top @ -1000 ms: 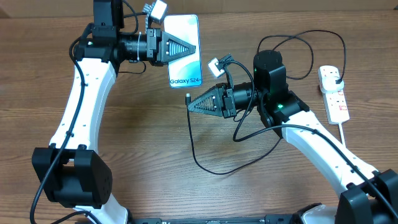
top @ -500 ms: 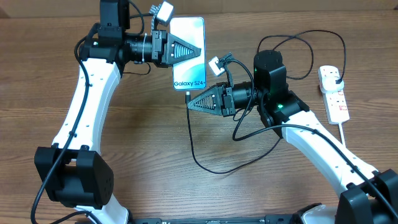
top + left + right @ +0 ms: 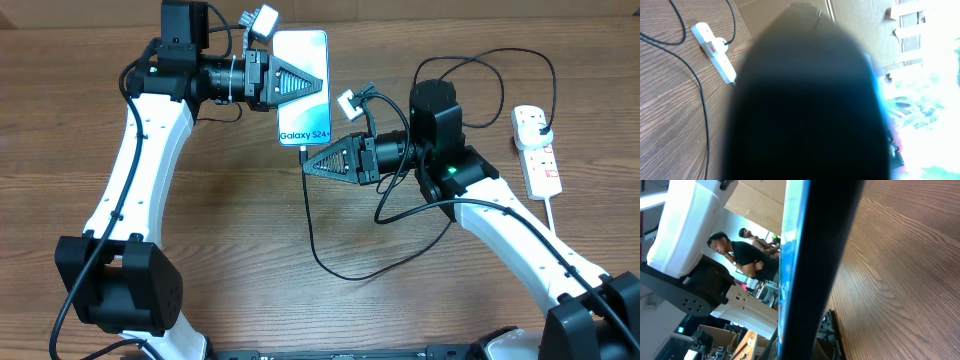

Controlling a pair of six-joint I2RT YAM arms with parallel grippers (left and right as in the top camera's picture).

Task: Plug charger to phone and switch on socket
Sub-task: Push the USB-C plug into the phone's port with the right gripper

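Phone (image 3: pixel 305 115) is held above the table (image 3: pixel 220 230), screen up, clamped in my left gripper (image 3: pixel 318 80). Charger (image 3: pixel 308 210) tip sits just below its Galaxy end, pinched in my right gripper (image 3: pixel 308 166). The cable loops across to the socket (image 3: pixel 540 160), far right.

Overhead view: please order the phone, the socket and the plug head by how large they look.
1. phone, but it is held up nearer the camera, so first place is unsure.
2. socket.
3. plug head, clearly smallest.
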